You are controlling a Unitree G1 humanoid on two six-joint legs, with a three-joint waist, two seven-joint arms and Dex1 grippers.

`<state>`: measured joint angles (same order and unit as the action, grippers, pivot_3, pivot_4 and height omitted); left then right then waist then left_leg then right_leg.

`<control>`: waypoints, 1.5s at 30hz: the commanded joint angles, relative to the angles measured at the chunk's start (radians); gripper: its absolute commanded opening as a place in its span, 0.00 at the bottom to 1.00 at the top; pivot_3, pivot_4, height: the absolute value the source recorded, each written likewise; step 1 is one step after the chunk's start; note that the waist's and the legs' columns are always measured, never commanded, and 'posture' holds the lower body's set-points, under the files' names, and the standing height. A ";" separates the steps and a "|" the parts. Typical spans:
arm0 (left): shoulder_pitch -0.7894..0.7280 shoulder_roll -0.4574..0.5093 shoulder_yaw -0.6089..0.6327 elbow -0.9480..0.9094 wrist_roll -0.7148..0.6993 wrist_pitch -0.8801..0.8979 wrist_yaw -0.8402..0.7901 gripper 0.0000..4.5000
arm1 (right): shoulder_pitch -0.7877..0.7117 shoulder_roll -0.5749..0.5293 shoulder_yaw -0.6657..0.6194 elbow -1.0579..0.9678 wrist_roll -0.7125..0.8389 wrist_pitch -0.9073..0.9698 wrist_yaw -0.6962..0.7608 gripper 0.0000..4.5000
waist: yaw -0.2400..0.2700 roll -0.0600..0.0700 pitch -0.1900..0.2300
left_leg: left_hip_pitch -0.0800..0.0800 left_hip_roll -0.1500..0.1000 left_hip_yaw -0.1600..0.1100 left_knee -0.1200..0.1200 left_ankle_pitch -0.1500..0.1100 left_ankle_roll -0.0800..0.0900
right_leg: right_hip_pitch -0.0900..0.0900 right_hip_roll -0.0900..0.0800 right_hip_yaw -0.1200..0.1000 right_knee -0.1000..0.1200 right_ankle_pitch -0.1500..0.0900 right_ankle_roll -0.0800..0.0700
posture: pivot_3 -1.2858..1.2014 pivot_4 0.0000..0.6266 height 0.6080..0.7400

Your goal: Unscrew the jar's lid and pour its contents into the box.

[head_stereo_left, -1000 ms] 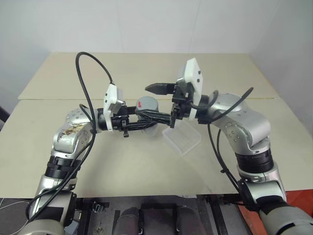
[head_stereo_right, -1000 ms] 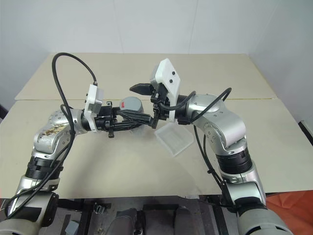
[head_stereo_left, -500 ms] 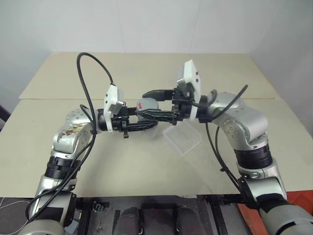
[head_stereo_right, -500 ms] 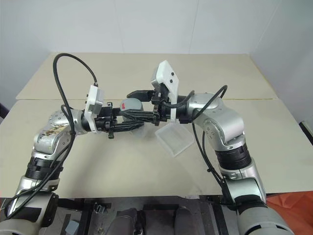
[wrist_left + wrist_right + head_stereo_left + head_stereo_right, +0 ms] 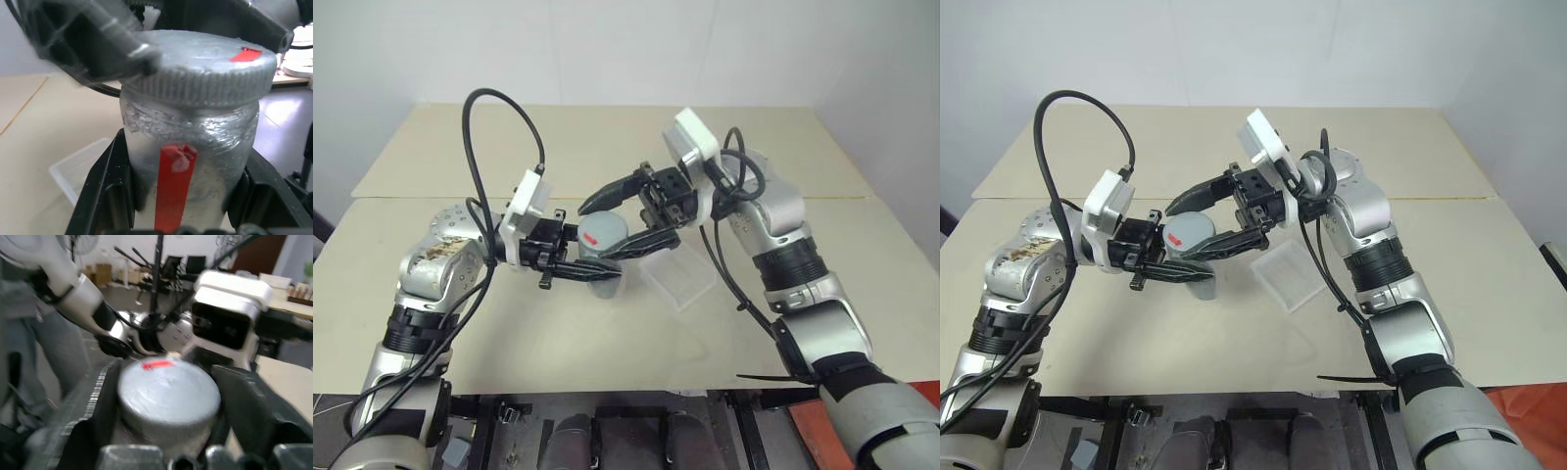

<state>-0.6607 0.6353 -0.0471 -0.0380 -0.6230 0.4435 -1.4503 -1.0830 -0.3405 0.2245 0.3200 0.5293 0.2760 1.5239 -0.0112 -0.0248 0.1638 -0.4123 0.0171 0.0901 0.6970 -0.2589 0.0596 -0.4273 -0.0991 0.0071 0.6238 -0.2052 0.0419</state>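
Above beige table (image 5: 431, 294), left pincer (image 5: 592, 266) grips upright jar (image 5: 604, 262), lid (image 5: 603, 233) up.

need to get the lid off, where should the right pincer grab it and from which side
On the ribbed rim of the lid, one finger on each side, coming level from the side facing away from the left pincer, which already clamps the jar body lower down. The cap is round, flat and upright, so only its edge gives a twisting grip.
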 commanded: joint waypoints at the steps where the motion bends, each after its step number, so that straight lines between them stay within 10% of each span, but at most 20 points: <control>1: 0.006 -0.010 0.037 -0.067 -0.035 -0.016 0.017 0.43 | 0.072 -0.047 -0.078 -0.095 -0.009 0.020 -0.099 0.99 | 0.002 0.000 0.000 | 0.000 0.000 0.000 0.000 0.002 -0.003 | 0.000 0.000 0.000 0.000 0.000 0.000 | 0.52 0.24 1.00; 17: 0.003 -0.055 0.018 0.023 0.047 -0.068 0.103 0.43 | 0.312 -0.083 -0.158 -0.659 0.041 0.328 -0.616 0.99 | -0.002 0.000 0.000 | 0.000 0.000 -0.001 0.001 0.001 -0.002 | -0.003 0.001 0.001 0.001 0.000 -0.001 | 0.52 0.24 1.00; 30: -0.013 -0.069 0.012 0.041 0.064 -0.082 0.096 0.43 | 0.241 0.018 -0.035 -0.611 -0.085 0.372 -0.797 0.99 | -0.004 0.000 0.000 | -0.003 0.000 -0.001 0.000 0.001 -0.001 | -0.004 0.002 0.001 0.003 0.000 -0.001 | 0.52 0.24 1.00; 45: 0.022 -0.010 0.058 0.003 0.036 -0.067 0.103 0.43 | 0.276 -0.150 -0.152 -0.524 -0.105 0.336 -0.776 0.99 | -0.002 0.000 0.000 | -0.003 0.000 -0.001 0.000 0.001 -0.001 | -0.004 0.002 0.001 0.002 0.000 -0.001 | 0.52 0.24 1.00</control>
<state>-0.6432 0.6056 -0.0164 0.0308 -0.5423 0.3931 -1.2957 -0.8180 -0.4312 0.2018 -0.2757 0.4644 0.6208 0.7935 -0.0133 -0.0249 0.1639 -0.4152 0.0173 0.0889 0.6973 -0.2582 0.0585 -0.4316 -0.0968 0.0078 0.6260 -0.2057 0.0411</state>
